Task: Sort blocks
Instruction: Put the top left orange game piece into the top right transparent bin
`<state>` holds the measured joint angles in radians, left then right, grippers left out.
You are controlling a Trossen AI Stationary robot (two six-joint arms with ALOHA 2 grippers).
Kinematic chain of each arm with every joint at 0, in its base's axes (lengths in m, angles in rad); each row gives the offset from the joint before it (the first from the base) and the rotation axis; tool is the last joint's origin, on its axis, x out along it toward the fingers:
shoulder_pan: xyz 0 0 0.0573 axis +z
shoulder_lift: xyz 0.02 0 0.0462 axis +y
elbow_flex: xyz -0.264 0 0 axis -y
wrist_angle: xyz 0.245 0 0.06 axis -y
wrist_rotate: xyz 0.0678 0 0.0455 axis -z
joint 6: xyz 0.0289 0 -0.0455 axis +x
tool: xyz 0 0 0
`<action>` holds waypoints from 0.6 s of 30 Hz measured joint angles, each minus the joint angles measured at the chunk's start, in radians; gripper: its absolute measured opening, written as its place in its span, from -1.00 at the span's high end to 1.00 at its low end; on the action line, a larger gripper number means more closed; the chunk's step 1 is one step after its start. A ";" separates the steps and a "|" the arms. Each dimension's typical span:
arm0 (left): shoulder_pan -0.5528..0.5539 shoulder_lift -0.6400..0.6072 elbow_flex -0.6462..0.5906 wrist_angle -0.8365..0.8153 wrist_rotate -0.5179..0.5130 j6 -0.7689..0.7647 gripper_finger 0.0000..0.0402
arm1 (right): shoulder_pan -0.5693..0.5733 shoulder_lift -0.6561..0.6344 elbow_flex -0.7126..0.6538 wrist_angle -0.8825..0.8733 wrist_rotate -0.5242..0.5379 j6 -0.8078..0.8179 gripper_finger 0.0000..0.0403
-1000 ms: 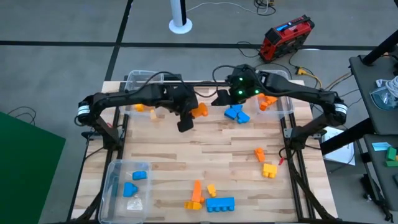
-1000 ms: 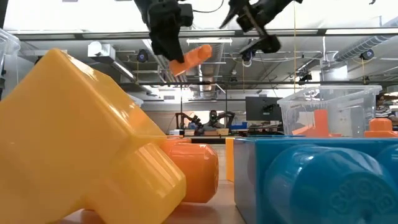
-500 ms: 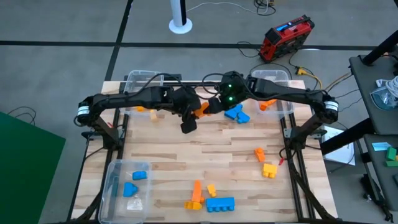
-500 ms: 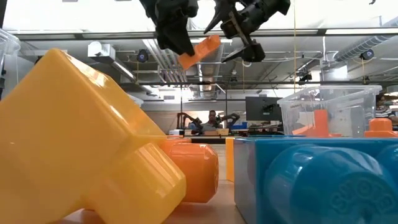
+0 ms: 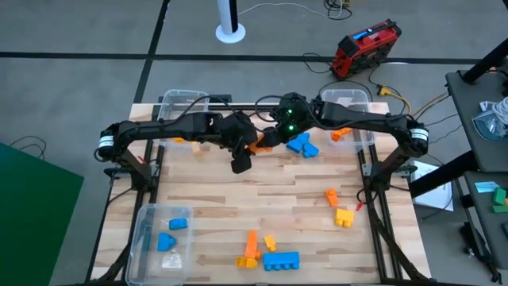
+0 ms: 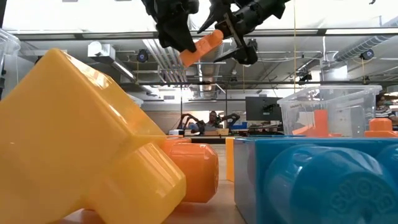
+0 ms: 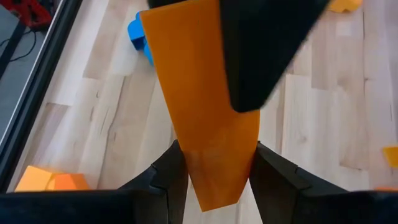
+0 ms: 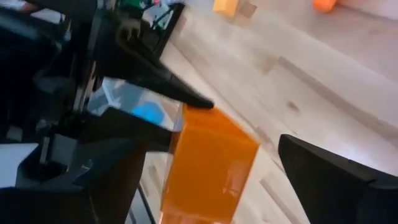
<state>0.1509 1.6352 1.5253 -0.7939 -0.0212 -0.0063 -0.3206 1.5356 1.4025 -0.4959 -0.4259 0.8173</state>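
A mid-air handover looks underway above the far middle of the wooden counter (image 5: 262, 191): the left hand (image 5: 252, 144) grips 1 oblong orange plastic block (image 6: 204, 46), the right hand (image 5: 271, 133) spreads wide around it and must next close before release.

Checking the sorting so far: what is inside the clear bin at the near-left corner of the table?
The high view shows two blue blocks and a pale whitish piece in the clear bin. Whether anything lies beneath them cannot be seen.
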 joint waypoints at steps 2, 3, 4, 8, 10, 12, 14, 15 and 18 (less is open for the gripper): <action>0.000 0.000 0.000 0.004 0.000 -0.002 0.35 | 0.007 0.003 0.000 0.001 0.000 -0.004 -0.57; 0.000 0.000 0.000 0.008 0.000 -0.003 0.35 | 0.009 0.003 0.000 0.001 0.000 -0.005 -0.49; 0.000 0.000 0.000 0.010 0.000 -0.003 0.35 | 0.009 0.003 0.000 0.001 0.000 -0.006 -0.40; 0.000 0.000 0.000 0.017 0.000 -0.003 0.35 | 0.009 0.003 0.000 0.005 -0.001 -0.006 0.01; -0.001 0.000 0.000 0.016 -0.006 -0.002 0.35 | 0.009 0.003 0.000 0.008 0.004 -0.002 0.23; -0.001 0.000 0.000 0.016 -0.015 -0.001 0.35 | 0.008 0.003 0.000 0.007 0.005 0.003 0.34; -0.001 0.000 0.000 0.016 -0.013 0.000 0.35 | 0.008 0.003 0.000 0.007 0.007 0.002 0.34; -0.001 0.000 0.000 0.016 -0.011 0.001 0.35 | 0.008 0.003 0.000 0.005 0.007 0.001 0.34; -0.001 0.000 0.000 0.016 -0.010 -0.001 0.35 | 0.008 0.003 0.000 0.004 0.006 0.000 0.34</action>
<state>0.1501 1.6352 1.5257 -0.7778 -0.0311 -0.0069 -0.3122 1.5383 1.4025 -0.4915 -0.4194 0.8171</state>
